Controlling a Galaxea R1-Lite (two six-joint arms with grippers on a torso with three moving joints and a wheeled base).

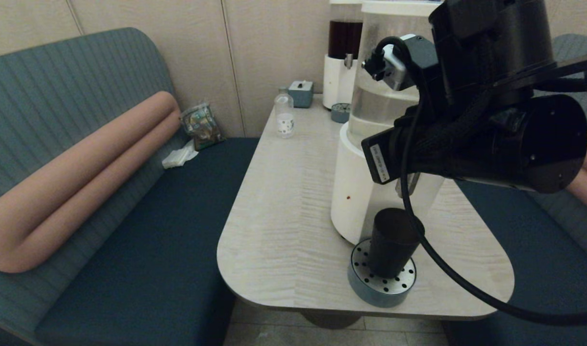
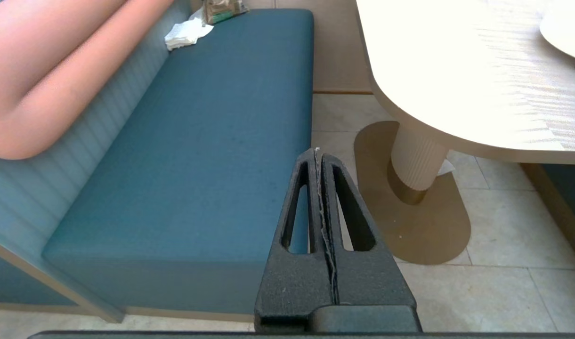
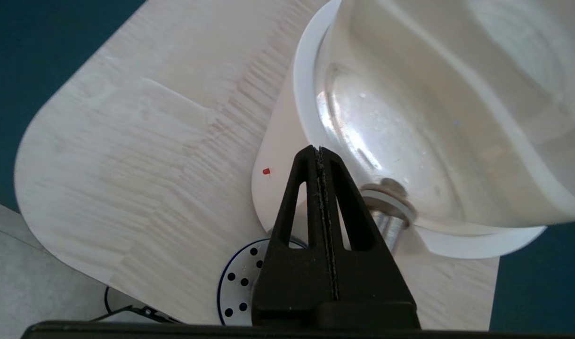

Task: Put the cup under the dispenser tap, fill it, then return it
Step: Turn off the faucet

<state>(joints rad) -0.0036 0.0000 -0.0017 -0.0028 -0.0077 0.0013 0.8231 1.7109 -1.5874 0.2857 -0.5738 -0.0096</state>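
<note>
The black cup (image 1: 392, 242) stands upright on a round perforated drip tray (image 1: 382, 286) against the white base of the large dispenser (image 1: 353, 192). The steel dispenser tap (image 3: 392, 227) sticks out of the clear tank (image 3: 433, 117), just above the cup. My right gripper (image 3: 318, 149) is shut and empty, held high by the tank right beside the tap; its fingers hide the cup in the right wrist view. My right arm (image 1: 490, 134) fills the upper right of the head view. The left gripper (image 2: 317, 151) is shut and empty, high over the bench edge and floor.
A small clear bottle (image 1: 284, 117), a grey box (image 1: 301, 92), a dark-liquid dispenser (image 1: 343, 53) and a second drip tray (image 1: 340, 112) stand at the table's far end. Blue benches (image 1: 144, 230) flank the table. The drip tray sits close to the table's rounded near edge (image 1: 293, 300).
</note>
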